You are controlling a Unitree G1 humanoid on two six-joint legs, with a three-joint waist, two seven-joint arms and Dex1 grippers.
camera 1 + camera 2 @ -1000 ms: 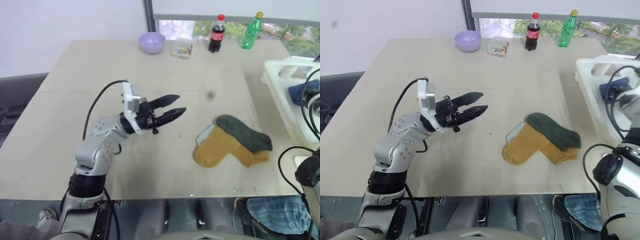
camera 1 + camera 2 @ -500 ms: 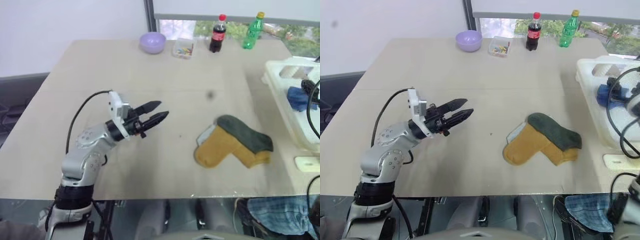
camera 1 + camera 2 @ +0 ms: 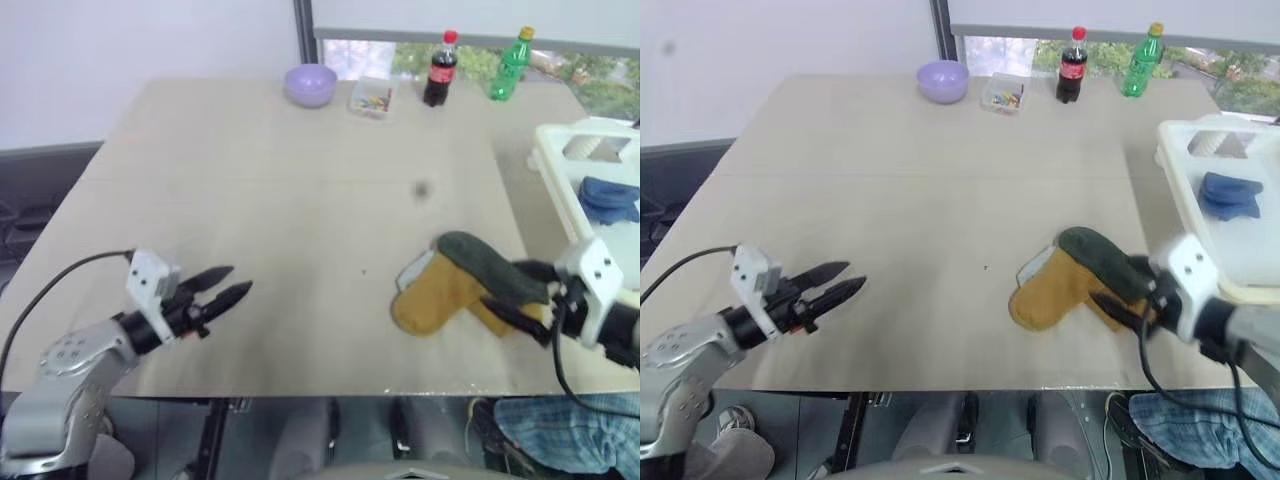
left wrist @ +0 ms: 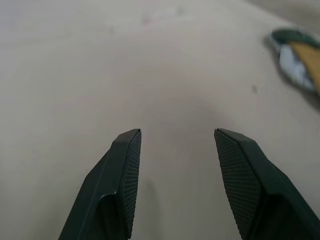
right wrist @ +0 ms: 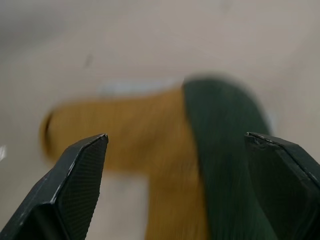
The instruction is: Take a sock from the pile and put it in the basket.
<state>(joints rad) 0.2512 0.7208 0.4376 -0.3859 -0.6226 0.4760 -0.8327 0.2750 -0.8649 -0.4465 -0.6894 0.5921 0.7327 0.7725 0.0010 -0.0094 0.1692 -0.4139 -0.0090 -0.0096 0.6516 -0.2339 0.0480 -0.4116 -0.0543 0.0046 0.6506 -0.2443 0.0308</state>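
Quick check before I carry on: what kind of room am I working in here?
Probably an office or lab room set up for a laundry-sorting trial: a big beige table by a window, drink bottles at its far edge, a white basket and the pile of socks on it.

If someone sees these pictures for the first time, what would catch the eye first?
Probably the mustard and dark green socks of the pile near the table's front right, with the open right gripper right at them. Next, the blue sock in the white basket at the right edge.

Two bottles point(image 3: 441, 68), one purple bowl point(image 3: 310, 84), one small box point(image 3: 371, 98), one basket point(image 3: 1185, 170), three socks point(image 3: 1065, 290) on the worktop point(image 3: 260, 200).
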